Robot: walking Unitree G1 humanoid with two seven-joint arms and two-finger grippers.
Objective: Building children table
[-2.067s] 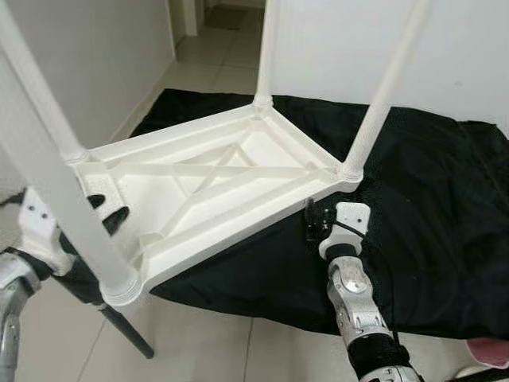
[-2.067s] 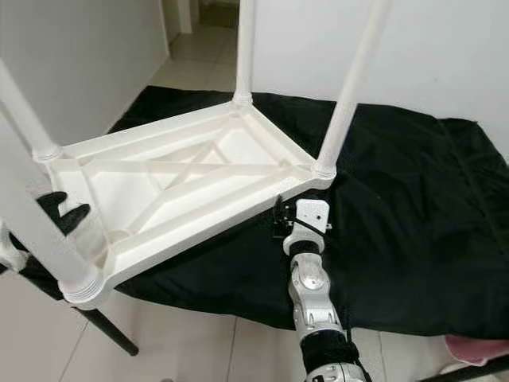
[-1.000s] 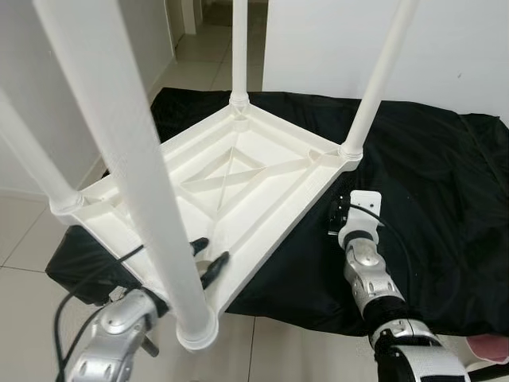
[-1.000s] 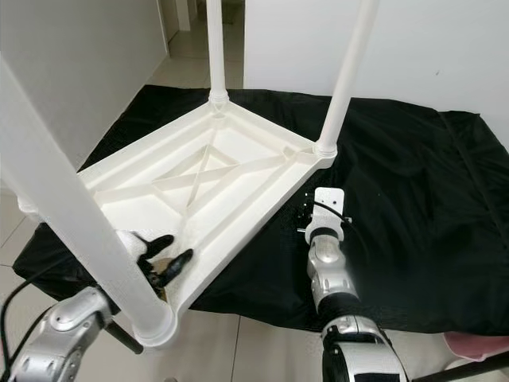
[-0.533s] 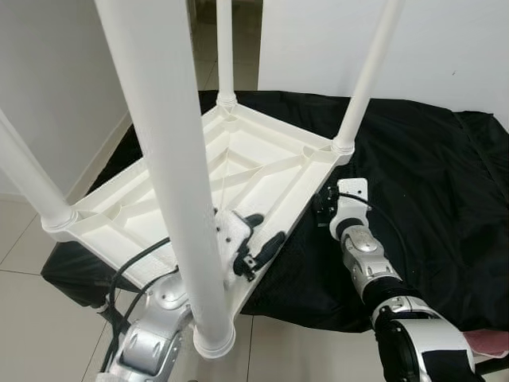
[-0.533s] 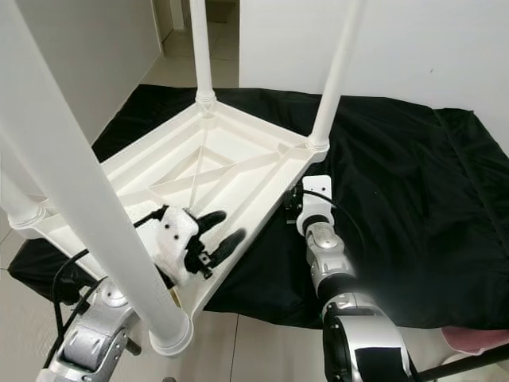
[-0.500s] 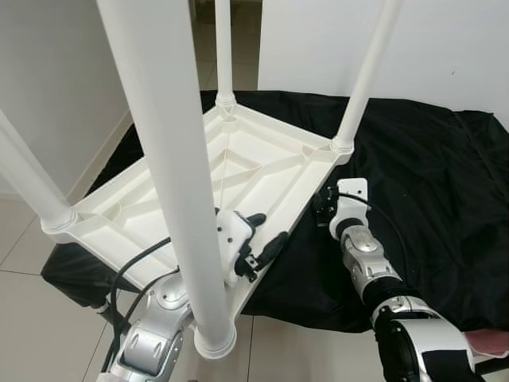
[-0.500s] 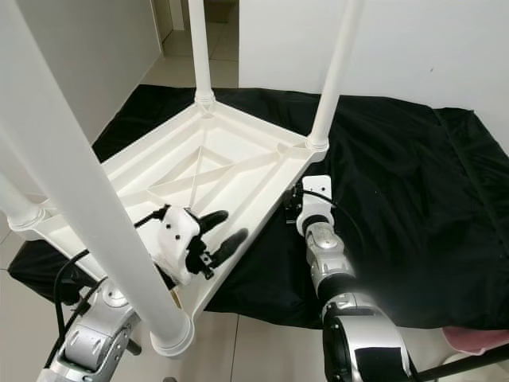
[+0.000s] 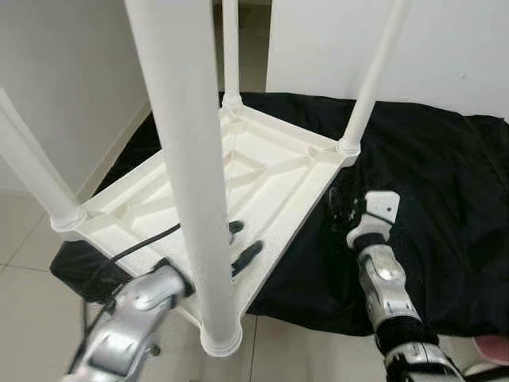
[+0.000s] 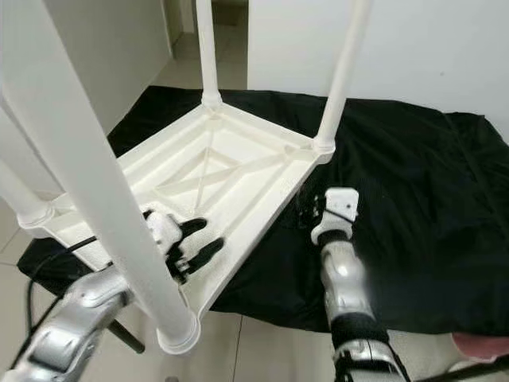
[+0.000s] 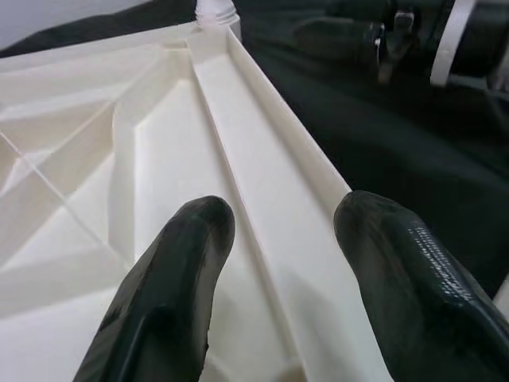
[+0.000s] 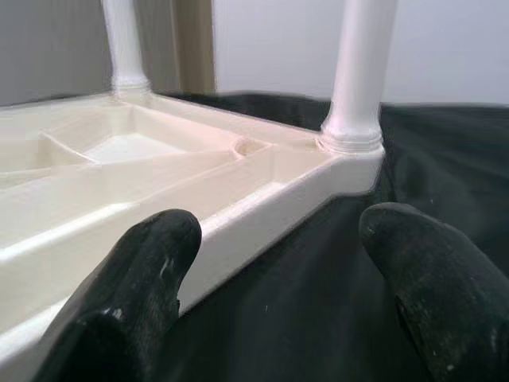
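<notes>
Table [image 9: 262, 171] upturned on black cloth [image 9: 445, 207]; both tools [image 10: 193, 241] [image 12: 274, 286] spread wide, empty.

No readable text, only small white print on one of the left gripper's fingers

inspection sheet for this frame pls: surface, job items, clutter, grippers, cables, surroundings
Surface: black cloth spread over a dark-legged table on a tiled floor.
Job's things: white plastic table upside down on the cloth, four legs fitted and pointing up.
Clutter: pink object at the cloth's near right corner, unclear what.
Grippers: left gripper open, fingers over the table's near rim; right gripper open beside the table's right corner, not touching.
Cables: black cable along the left arm.
Surroundings: white walls, doorway beyond.
</notes>
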